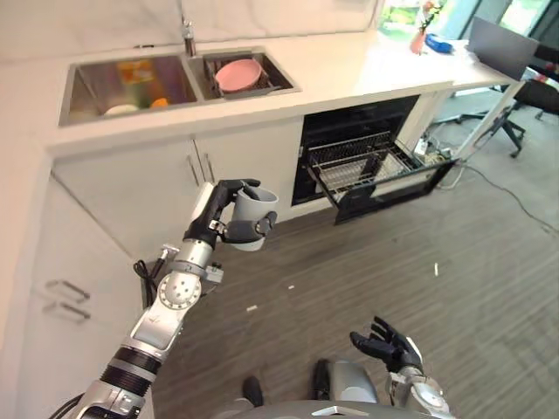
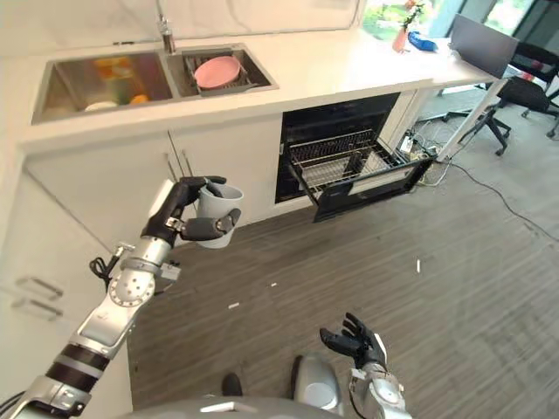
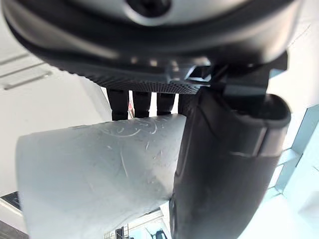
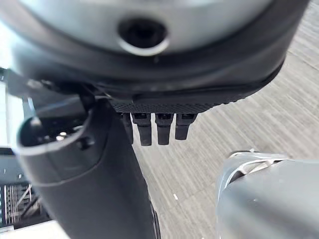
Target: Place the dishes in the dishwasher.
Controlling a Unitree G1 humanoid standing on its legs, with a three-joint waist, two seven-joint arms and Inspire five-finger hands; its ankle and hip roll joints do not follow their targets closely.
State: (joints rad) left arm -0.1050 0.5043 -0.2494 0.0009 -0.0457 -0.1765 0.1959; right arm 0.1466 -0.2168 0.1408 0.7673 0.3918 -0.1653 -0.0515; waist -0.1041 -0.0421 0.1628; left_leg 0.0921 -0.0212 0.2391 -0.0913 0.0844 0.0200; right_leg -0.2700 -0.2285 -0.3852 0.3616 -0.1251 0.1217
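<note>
Left hand (image 1: 218, 214) grips a grey cup (image 1: 251, 214); right hand (image 1: 384, 343) hangs slack-fingered; pink bowl (image 1: 238, 74) in the sink (image 1: 279, 74); dishwasher rack (image 1: 362, 166) out.

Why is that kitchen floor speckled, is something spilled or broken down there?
A few small white scraps lie scattered on the dark floor; what they are is too small to tell. Nothing else looks wrong: the cup in the left hand looks whole, and the dishwasher rack is pulled out.

The left hand (image 1: 229, 218) covers part of the grey cup (image 1: 255, 220); sink (image 1: 87, 109) items are indistinct.
</note>
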